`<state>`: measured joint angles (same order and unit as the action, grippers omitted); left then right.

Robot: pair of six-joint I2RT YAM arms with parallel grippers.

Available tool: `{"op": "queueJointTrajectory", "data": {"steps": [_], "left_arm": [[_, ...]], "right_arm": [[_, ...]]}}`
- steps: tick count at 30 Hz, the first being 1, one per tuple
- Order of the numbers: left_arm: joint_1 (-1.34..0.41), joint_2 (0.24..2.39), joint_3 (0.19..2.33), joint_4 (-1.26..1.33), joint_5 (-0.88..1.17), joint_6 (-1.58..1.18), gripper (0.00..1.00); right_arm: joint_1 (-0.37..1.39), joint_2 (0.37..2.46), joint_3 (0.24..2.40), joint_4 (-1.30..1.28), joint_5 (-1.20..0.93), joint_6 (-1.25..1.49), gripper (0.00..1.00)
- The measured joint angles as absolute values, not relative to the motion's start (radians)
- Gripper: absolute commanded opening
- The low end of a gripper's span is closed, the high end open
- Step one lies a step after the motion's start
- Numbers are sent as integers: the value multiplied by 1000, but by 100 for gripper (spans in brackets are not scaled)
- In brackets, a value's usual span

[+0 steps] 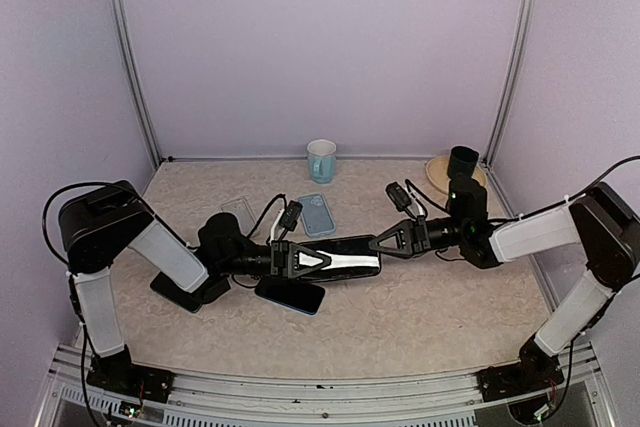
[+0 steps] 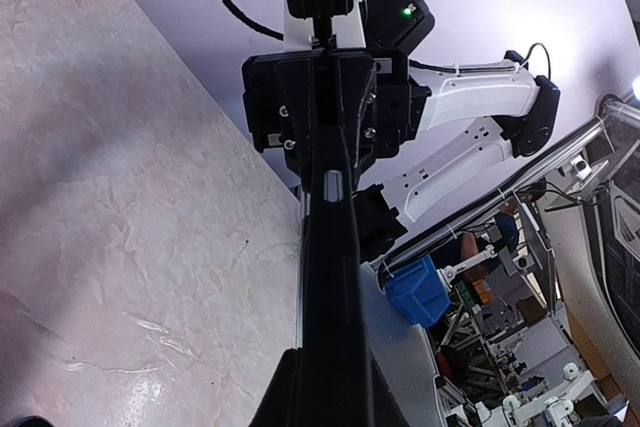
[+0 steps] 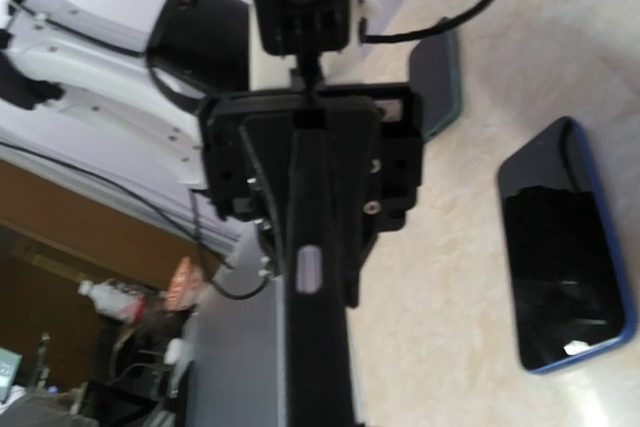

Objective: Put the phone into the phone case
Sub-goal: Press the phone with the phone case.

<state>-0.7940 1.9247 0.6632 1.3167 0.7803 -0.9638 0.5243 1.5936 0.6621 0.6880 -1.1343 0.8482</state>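
Observation:
A black phone case (image 1: 352, 246) hangs above the table's middle, held at both ends. My left gripper (image 1: 350, 259) is shut on its left end and my right gripper (image 1: 385, 243) is shut on its right end. Both wrist views show the case edge-on (image 2: 333, 277) (image 3: 318, 347), with a grey side button. It runs from my left gripper (image 2: 328, 402) up to the opposite one, and likewise from my right gripper (image 3: 318, 407). I cannot tell whether anything is inside it. The phone (image 1: 290, 294) (image 3: 565, 247), with a dark screen and a blue rim, lies flat on the table just below the left gripper.
A light blue case (image 1: 317, 214) and a clear case (image 1: 238, 212) lie behind the grippers. A pale blue cup (image 1: 321, 160) stands at the back wall. A tan plate (image 1: 438, 175) sits at the back right. Metal frame posts stand in both back corners.

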Motion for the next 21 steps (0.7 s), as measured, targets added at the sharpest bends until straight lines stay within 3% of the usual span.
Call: {"op": "queueJointTrajectory", "data": {"steps": [2, 12, 21], "left_arm": [[-797, 1925, 663, 1324, 787, -964, 0], [-800, 1913, 663, 1316, 778, -923, 0], [-790, 1905, 663, 1241, 745, -867, 0]], "right_arm": [[516, 1598, 638, 768, -1150, 904, 0], [485, 1626, 604, 979, -1200, 1097, 34], [475, 1537, 675, 629, -1140, 882, 36]]}}
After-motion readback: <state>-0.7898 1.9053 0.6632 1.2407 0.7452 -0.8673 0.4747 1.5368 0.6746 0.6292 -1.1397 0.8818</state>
